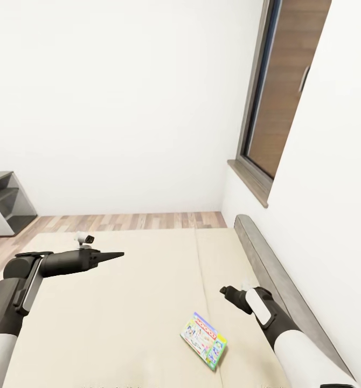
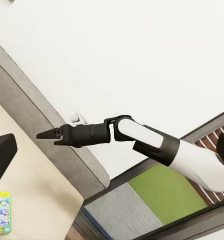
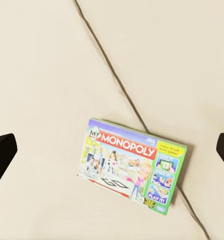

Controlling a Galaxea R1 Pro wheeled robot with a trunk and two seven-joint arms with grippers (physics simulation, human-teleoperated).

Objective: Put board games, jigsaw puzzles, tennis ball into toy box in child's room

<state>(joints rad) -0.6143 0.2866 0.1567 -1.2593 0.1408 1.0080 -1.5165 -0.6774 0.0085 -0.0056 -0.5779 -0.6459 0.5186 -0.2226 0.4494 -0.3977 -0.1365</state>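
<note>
The game (image 3: 132, 166) lies flat on the bed (image 1: 121, 302), directly below the right claw (image 1: 227, 292), between its spread fingers, untouched.

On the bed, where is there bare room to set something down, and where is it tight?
The bed is bare cream mattress from the floor-side edge nearly to the seam, under the left tool. Beyond the seam, the strip toward the grey frame is narrower; the board game lies across the seam, with the right tool above it.
</note>
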